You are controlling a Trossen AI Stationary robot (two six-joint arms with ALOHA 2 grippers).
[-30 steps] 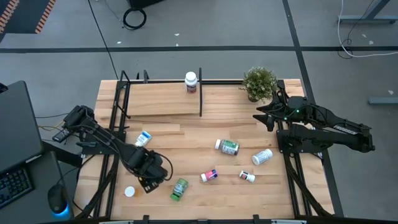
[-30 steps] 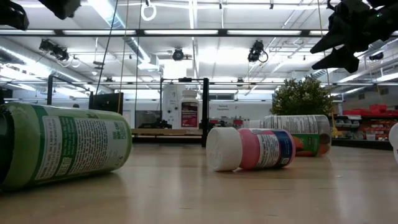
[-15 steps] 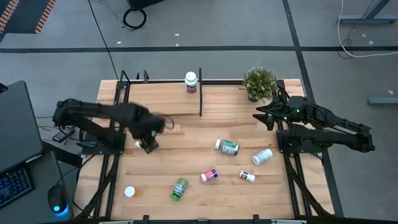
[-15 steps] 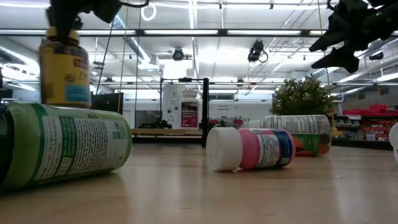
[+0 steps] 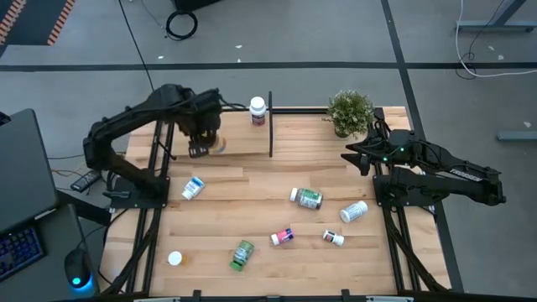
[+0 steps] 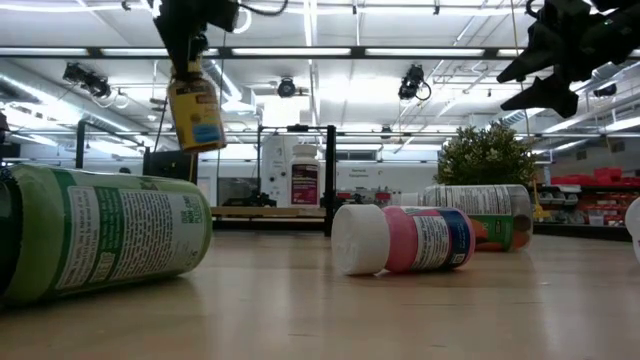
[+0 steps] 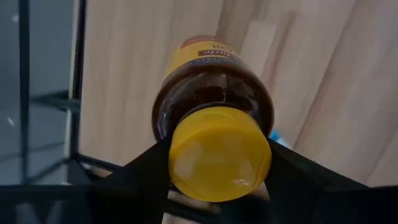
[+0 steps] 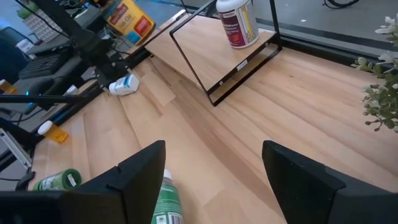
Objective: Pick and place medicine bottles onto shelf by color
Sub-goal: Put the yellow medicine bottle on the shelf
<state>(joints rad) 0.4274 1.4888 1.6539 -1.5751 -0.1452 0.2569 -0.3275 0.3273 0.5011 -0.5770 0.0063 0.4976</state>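
Amber bottle (image 5: 215, 144) clamped by left gripper (image 5: 201, 143) above shelf (image 5: 226, 134); white bottle (image 5: 258, 110) at 2 o'clock. Right gripper (image 5: 352, 158) spread, parked by plant (image 5: 350, 111).

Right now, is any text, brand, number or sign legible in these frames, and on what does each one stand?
None can be quoted.
amber bottle in the left gripper: label print cut off, blurred.
green bottle: lines of print, too small.
pink-labelled bottle: too small.
white bottle on the shelf: magenta label, unreadable.
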